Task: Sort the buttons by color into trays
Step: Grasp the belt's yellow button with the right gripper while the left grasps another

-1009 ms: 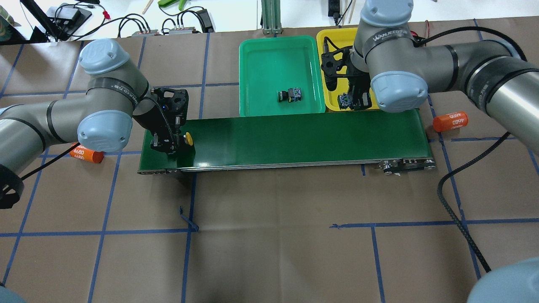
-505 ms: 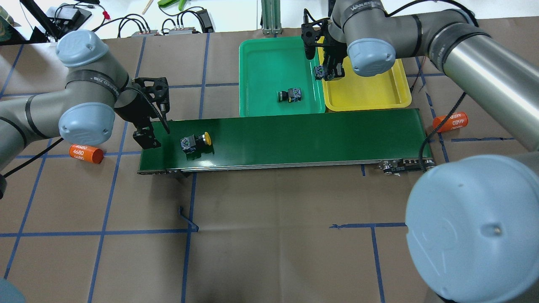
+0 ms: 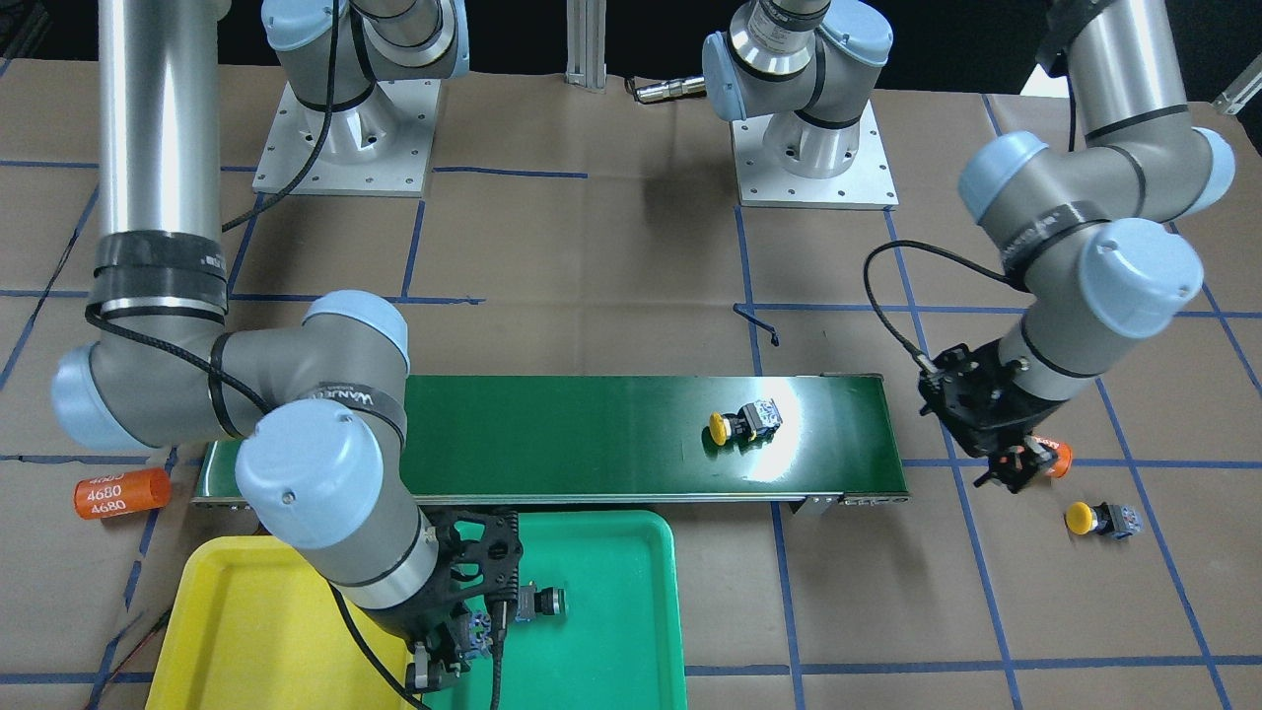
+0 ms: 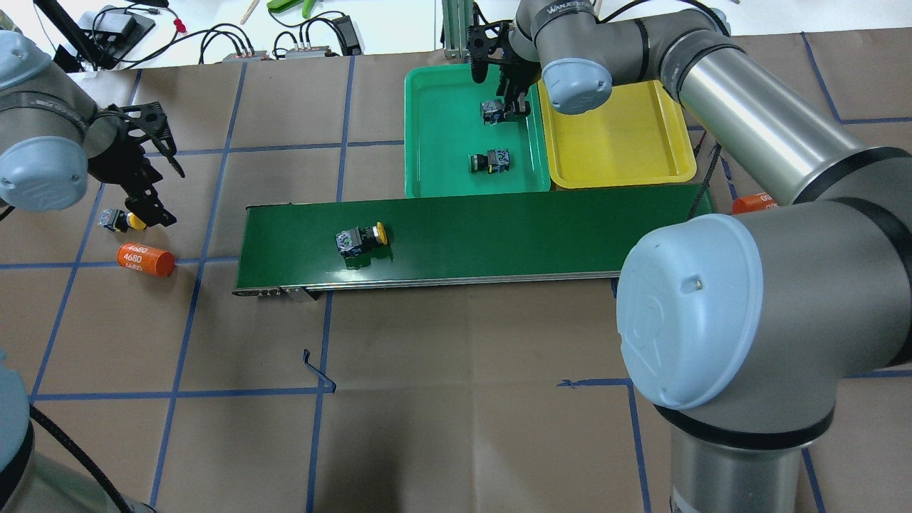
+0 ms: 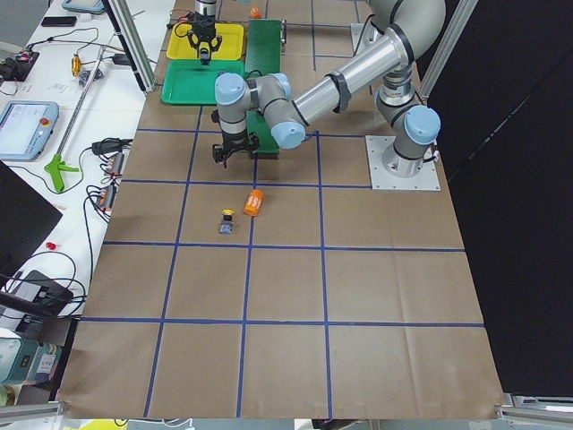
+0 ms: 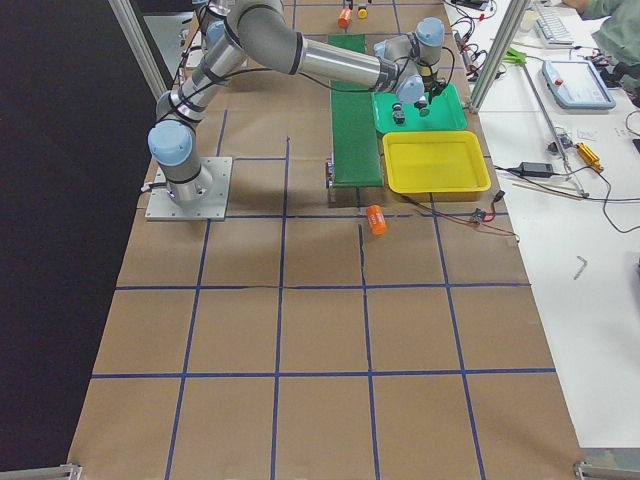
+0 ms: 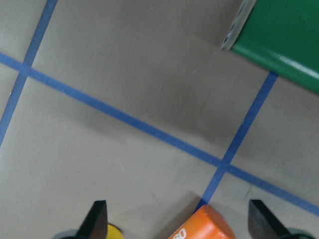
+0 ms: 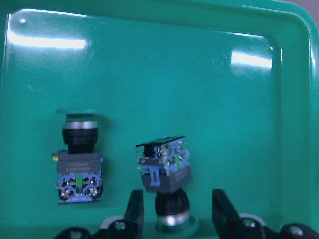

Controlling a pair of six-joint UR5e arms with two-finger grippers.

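The green tray (image 4: 442,92) and the yellow tray (image 4: 616,142) lie side by side against the belt's (image 4: 499,235) far edge. The yellow tray is nearer the belt's right end and holds no button.

The right claw (image 8: 176,195) hangs over the green tray, on the part farthest from the belt. Its fingers are spread. A green button (image 8: 164,167) sits tilted between and just past them, with a strip of tray showing on either side of its neck. A second green button (image 8: 79,159) lies on the tray just beside it, closer to the belt.

A yellow button (image 4: 362,240) lies on its side on the belt, towards the left end. The other yellow button (image 4: 117,220) lies on the table (image 4: 463,392) past that end, near an orange cylinder (image 4: 144,259). The left claw (image 7: 178,221) hovers above those two, spread wide and gripping nothing.
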